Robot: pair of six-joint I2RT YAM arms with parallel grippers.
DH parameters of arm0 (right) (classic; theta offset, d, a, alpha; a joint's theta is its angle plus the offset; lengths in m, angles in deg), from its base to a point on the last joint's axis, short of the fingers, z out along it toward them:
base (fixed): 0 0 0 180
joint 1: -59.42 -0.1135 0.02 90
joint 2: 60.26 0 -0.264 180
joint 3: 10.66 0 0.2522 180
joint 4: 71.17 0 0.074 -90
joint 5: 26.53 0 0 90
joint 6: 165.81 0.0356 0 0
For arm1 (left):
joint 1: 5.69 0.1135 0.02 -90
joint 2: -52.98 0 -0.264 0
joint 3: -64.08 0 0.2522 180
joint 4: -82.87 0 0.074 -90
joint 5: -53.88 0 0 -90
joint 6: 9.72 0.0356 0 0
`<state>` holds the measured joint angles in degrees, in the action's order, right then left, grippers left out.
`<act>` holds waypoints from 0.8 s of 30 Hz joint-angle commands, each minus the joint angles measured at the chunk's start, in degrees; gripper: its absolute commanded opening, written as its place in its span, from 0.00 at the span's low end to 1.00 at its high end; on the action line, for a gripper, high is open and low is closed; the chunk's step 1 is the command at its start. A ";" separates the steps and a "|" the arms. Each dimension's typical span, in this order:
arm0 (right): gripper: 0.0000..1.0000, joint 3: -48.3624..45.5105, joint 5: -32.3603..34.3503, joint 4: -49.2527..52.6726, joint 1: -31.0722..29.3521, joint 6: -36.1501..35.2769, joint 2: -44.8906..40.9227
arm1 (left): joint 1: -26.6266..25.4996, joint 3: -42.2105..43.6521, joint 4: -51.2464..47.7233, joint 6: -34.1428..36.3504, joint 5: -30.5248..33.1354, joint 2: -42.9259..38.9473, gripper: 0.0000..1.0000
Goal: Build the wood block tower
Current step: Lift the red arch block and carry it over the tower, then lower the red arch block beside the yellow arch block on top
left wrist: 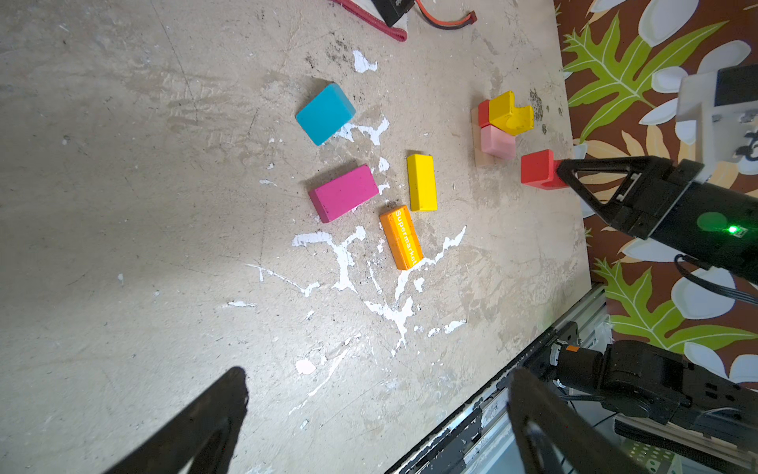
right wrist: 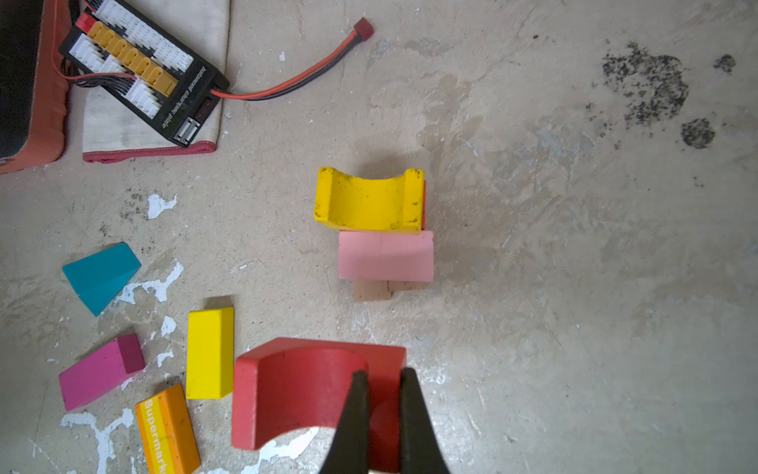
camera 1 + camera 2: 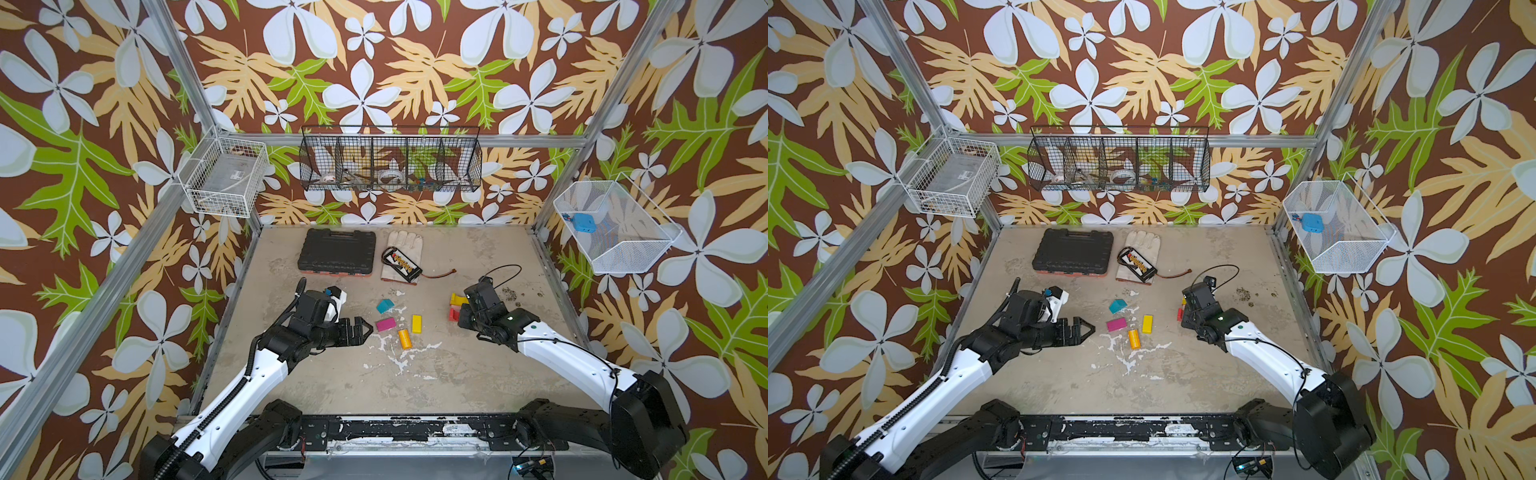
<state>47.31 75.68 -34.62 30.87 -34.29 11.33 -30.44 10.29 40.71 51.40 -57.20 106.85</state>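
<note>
**Top views:** In both top views the tower [image 3: 456, 302] is barely begun. A yellow arch [image 3: 458, 297] tops a low cluster just beyond the right jaws, which are hidden under their own wrist. The left jaws stand wide apart and empty. The magenta block [image 3: 385, 324] lies just ahead of them, with the teal block [image 3: 385, 305], yellow bar [image 3: 417, 323] and orange block [image 3: 404, 338] a little farther off. All four lie loose on the counter [image 3: 415, 382].

**Left wrist view:** The four loose blocks lie well ahead of the spread jaws. Beyond them is the stack: a tan base [image 1: 480, 158], a pink block [image 1: 497, 141], and a red block [image 1: 484, 113] under the yellow arch. Beside it, the right jaws grip a red arch [image 1: 537, 168].

**Right wrist view:** The jaws are clamped on one leg of the red arch, which seems lifted clear of the counter. The tower stands straight ahead of their tips, not touching. On this evidence four pieces are placed, one is in the grip and four wait.
</note>
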 commanded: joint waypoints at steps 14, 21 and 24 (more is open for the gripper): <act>0.00 -0.07 -0.63 -5.65 4.99 -1.13 4.73 | -0.03 0.13 1.10 -0.31 -0.13 0.35 1.00; 0.00 0.33 -2.13 -7.85 6.52 -0.76 6.69 | -0.04 0.13 1.13 -0.34 -0.19 0.19 1.00; 0.00 1.05 -1.32 -7.62 6.55 -0.74 7.90 | -0.03 0.13 1.16 -0.37 -0.23 0.23 1.00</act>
<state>47.70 73.77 -40.98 37.32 -34.93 18.66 -30.44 10.31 40.73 51.40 -57.22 107.11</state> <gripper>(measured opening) 0.082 0.997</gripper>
